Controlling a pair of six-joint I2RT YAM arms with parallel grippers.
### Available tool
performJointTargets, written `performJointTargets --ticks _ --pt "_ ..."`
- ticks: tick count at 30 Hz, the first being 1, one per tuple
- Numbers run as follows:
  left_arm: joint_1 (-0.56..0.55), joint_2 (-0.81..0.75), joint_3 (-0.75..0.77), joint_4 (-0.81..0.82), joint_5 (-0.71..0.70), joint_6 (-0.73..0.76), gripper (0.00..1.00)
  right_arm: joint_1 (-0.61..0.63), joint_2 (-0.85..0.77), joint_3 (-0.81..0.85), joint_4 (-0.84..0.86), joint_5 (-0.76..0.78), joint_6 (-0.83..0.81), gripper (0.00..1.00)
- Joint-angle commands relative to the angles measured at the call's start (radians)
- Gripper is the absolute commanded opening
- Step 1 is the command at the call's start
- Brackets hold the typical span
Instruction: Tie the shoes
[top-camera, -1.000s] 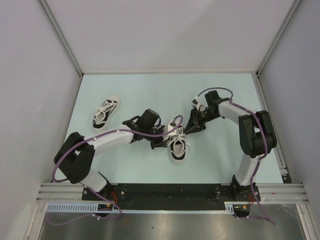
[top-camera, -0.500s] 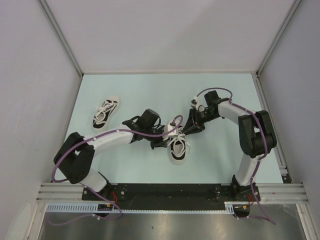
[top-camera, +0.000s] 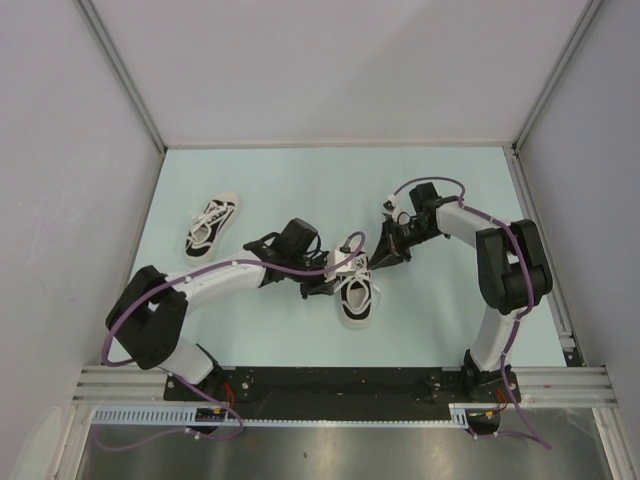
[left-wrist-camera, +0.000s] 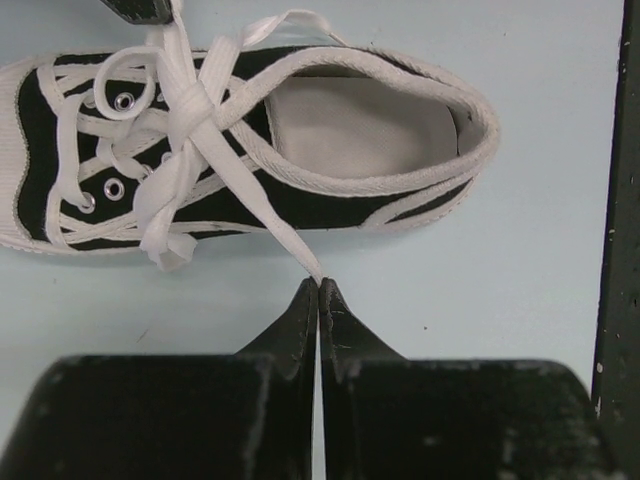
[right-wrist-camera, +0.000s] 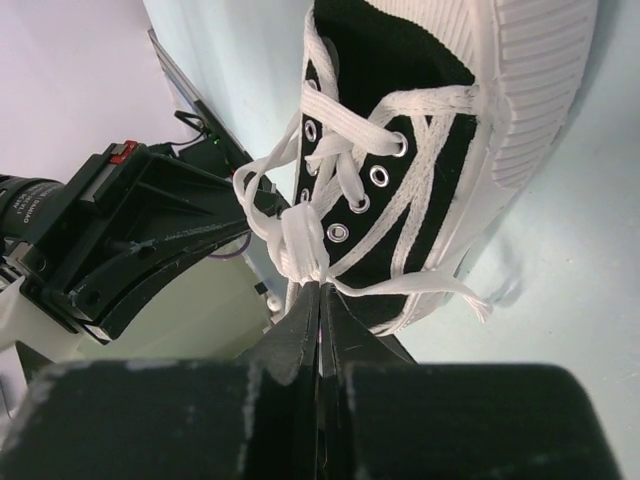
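One black sneaker (top-camera: 355, 288) with a white sole lies mid-table between my grippers. It also shows in the left wrist view (left-wrist-camera: 300, 150) and the right wrist view (right-wrist-camera: 400, 140). Its white laces are gathered in a knot (left-wrist-camera: 192, 98) over the eyelets. My left gripper (top-camera: 322, 284) is shut on a lace strand (left-wrist-camera: 275, 228) at its fingertips (left-wrist-camera: 319, 284), on the shoe's left. My right gripper (top-camera: 380, 260) is shut on a lace loop right at the knot (right-wrist-camera: 303, 240), on the shoe's right. The second sneaker (top-camera: 212, 222) lies apart at the far left, laces loose.
Grey walls enclose the pale blue table (top-camera: 330, 180) on three sides. A metal rail (top-camera: 340, 385) runs along the near edge by the arm bases. The left arm's body shows in the right wrist view (right-wrist-camera: 120, 230), close behind the shoe.
My right gripper has closed on the lace, almost without moving from its place. The left gripper has held still.
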Motion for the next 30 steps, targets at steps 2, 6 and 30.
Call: performJointTargets --ticks 2,6,30 --pt "0.005 -0.067 -0.034 -0.016 -0.008 0.054 0.00 -0.035 -0.018 0.005 -0.014 -0.006 -0.017 0.00" --pt "0.013 -0.093 -0.064 -0.046 -0.021 0.098 0.00 -0.037 -0.030 0.006 -0.008 -0.005 -0.015 0.00" --pt "0.194 -0.183 -0.077 0.014 0.070 0.048 0.46 0.005 -0.067 0.006 0.005 0.008 -0.043 0.00"
